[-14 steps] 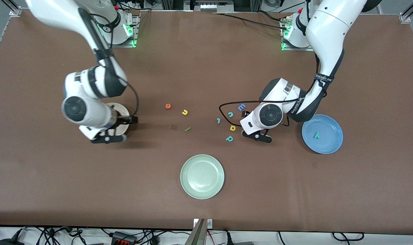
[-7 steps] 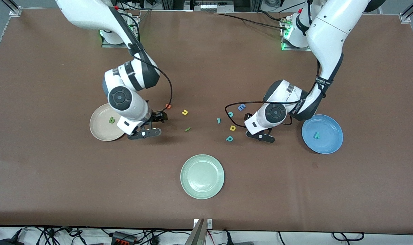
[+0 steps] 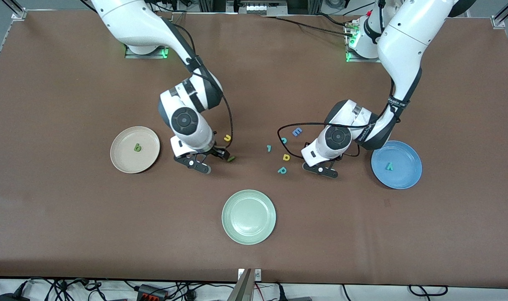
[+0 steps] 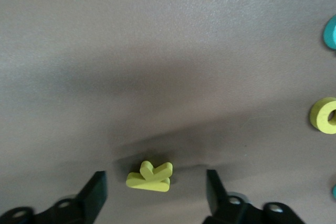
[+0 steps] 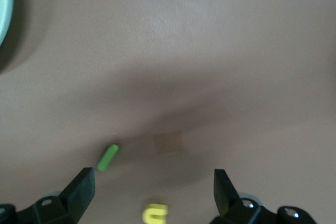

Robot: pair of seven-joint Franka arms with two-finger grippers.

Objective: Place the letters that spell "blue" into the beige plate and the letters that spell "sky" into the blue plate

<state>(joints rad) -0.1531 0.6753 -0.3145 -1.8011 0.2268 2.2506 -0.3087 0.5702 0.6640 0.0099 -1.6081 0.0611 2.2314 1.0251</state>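
Front view: the beige plate holds the green "b", the blue plate the teal "y"; the right gripper hangs over the green "l".

Left wrist view: the left gripper, fingers apart, straddles the yellow "k" lying flat on the counter, its stem running across the gap. Descend centred, then close (foam shifts easily).

Right wrist view: open fingers; the "l" lies diagonal beside one of them, the yellow "u" between them.
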